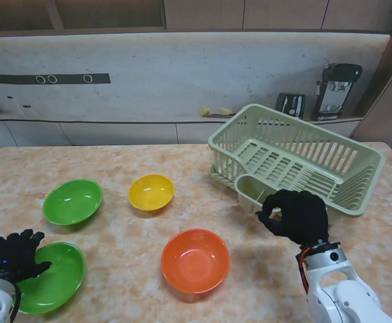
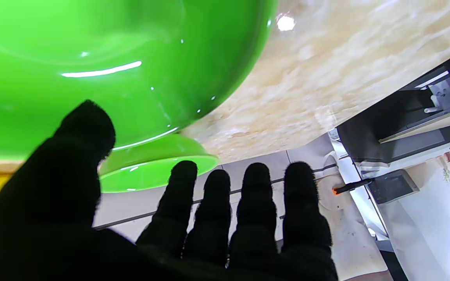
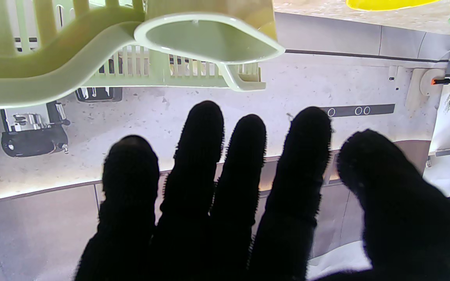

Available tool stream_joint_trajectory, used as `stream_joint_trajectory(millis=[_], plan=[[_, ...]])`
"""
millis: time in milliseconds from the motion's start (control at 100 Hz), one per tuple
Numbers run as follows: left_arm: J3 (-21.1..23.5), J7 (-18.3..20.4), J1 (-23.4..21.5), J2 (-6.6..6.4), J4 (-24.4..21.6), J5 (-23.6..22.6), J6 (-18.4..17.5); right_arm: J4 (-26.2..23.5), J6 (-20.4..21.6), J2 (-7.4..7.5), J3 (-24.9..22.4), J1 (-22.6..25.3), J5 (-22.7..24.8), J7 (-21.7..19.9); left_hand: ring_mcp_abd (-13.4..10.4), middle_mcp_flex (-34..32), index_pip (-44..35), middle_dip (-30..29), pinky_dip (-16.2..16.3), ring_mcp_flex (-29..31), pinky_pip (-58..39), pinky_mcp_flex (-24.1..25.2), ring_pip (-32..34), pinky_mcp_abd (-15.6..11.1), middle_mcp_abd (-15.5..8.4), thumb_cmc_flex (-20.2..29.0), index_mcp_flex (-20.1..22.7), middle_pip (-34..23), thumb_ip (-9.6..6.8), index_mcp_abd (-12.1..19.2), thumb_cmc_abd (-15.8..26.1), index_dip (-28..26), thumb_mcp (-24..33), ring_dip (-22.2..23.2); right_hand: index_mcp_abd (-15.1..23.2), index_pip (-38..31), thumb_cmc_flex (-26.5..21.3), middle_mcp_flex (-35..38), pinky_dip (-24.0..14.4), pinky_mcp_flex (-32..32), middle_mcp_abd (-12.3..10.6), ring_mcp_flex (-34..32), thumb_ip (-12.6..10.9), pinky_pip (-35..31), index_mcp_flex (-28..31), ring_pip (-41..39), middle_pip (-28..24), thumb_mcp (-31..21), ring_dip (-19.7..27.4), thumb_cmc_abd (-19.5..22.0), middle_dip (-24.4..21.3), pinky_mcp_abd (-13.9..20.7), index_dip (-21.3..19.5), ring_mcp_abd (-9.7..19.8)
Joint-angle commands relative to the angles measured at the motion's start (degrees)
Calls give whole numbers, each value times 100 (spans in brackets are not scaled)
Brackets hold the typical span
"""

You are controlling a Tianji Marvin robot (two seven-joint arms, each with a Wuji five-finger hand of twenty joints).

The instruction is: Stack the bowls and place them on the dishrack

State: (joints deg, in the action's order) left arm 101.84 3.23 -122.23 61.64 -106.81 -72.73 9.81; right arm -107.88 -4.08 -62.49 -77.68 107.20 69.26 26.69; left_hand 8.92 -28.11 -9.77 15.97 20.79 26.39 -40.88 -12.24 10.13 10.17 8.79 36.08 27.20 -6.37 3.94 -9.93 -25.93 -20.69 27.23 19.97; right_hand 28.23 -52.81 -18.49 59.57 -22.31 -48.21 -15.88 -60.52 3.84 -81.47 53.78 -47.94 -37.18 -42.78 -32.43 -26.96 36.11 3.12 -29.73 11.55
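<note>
Glossy green plastic fills the near left corner of the table (image 1: 263, 269), where one green bowl (image 1: 54, 276) sits right under the left hand (image 1: 11, 256), fingers spread and holding nothing, thumb hanging by the rim. A second green bowl (image 1: 73, 200) lies just beyond it toward the left edge, the yellow bowl (image 1: 151, 192) near the middle, the orange bowl (image 1: 196, 260) toward the near edge at centre. Over on the right side sits the pale dishrack (image 1: 297, 158), and the right hand (image 1: 296, 214) hovers by its near corner cup, fingers loosely curled, gripping nothing as far as I can see. These bowls look light, stiff and slick, so I'd say a pinch over the rim, thumb inside and fingers under the outer wall, is the safest hold; squeeze the smooth side alone and it may well squirt away. Nothing is stacked yet, the rack is bare.
</note>
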Motion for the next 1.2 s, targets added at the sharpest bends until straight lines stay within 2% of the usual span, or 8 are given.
stream_joint_trajectory(millis=[0,430,650,800,890,980,1100,1190], plan=[[-33,152,100,-14,73,2,51,-40,0,-20,36,33,13,-90,148,172,157,-121,-12,-186,3,28,-27,-27,191,-170,-164,72,57,-225,-79,127,47,-85,84,-31,101,44,-5,54,-5,85,-104,-17,-23,43,18,15,94,169,-73,-17,42,3],[-344,651,838,-104,692,267,263,-44,-7,-18,49,12,11,-126,242,-245,-150,-16,138,59,-305,-53,170,129,112,-97,139,-195,49,-27,-63,-92,35,-69,81,-33,104,40,-5,54,13,82,-103,-17,-22,45,17,17,95,170,-73,-17,42,1],[-508,790,1023,-131,901,271,442,-40,-4,-18,50,5,9,-129,262,-716,-1325,113,223,376,-519,-146,297,183,41,321,302,-362,37,336,114,-1152,-16,12,86,-34,103,46,-5,54,8,84,-103,-17,-22,47,17,17,95,168,-74,-17,41,-2],[-621,695,1133,-141,1093,247,498,-40,-4,-18,50,5,9,-129,178,-1326,-2537,381,356,974,-863,-388,608,265,-203,797,247,-760,21,666,303,-2001,47,207,90,-31,105,46,-5,54,16,82,-103,-17,-20,44,13,18,94,172,-72,-17,43,4],[-693,605,1194,-145,1205,213,553,-40,-4,-18,50,5,9,-129,100,-1719,-3049,642,470,1434,-1188,-619,912,315,-393,1313,197,-1138,302,892,93,-2490,-83,431,87,-34,104,48,-5,54,2,83,-102,-17,-19,45,14,18,94,169,-73,-17,41,1],[-759,508,1257,-144,1306,224,620,-40,-4,-18,50,5,9,-129,41,-2025,-3503,1305,611,1847,-1705,-988,1357,249,-588,1947,59,-1566,365,1103,40,-2562,-354,823,92,-30,107,37,-5,54,15,85,-102,-17,-20,45,15,19,95,170,-73,-17,43,0],[-851,387,1331,-135,1394,271,759,-40,-4,-18,50,5,9,-129,87,-2675,-3961,3026,688,2302,-2422,-1632,2070,148,-759,2600,-86,-954,333,1286,227,-2658,-403,1398,92,-31,103,46,-5,54,-7,86,-102,-17,-23,47,14,18,95,167,-74,-17,42,4],[-896,209,1384,-122,1464,352,793,-40,-4,-18,50,5,9,-129,-62,-2842,-4159,3694,683,2705,-2840,-2199,2561,-16,-844,2822,-114,-971,342,1378,313,-2763,-144,1710,86,-34,100,42,-5,54,15,87,-102,-17,-22,49,14,17,96,170,-74,-17,40,7]])
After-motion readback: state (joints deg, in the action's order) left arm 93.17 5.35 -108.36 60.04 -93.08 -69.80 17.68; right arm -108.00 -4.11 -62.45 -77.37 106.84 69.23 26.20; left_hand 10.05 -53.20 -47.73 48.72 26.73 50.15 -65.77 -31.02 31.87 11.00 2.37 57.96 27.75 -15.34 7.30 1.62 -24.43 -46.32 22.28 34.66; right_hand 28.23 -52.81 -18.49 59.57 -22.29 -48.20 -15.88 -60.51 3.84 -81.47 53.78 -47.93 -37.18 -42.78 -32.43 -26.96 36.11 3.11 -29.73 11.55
